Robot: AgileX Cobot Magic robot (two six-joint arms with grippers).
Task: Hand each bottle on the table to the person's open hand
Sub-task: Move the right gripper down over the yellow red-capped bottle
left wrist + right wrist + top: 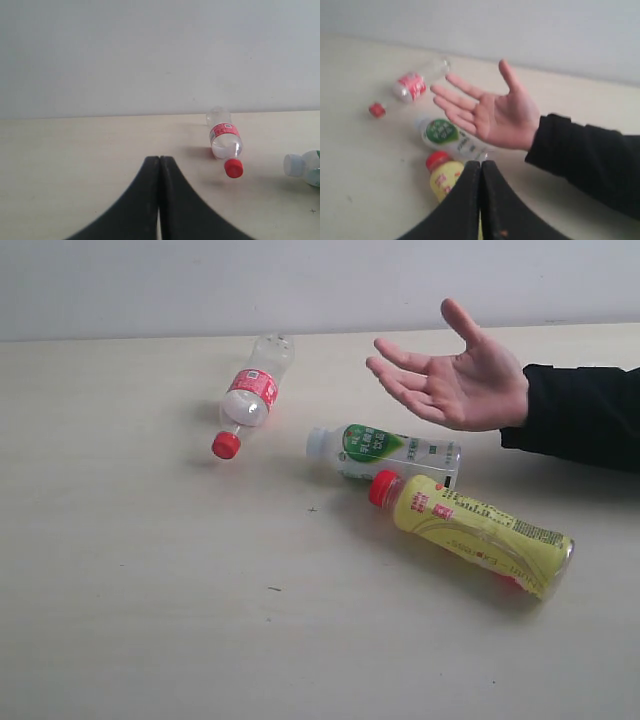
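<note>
Three bottles lie on their sides on the table. The clear bottle with red label and cap is at the back left. The white-green bottle lies at the middle, and the yellow bottle with red cap lies in front of it. The person's open hand hovers palm up above the white-green bottle. My left gripper is shut and empty, short of the clear bottle. My right gripper is shut and empty, over the yellow bottle. Neither gripper shows in the exterior view.
The person's black sleeve reaches in from the right edge. A pale wall runs behind the table's far edge. A few dark specks mark the tabletop.
</note>
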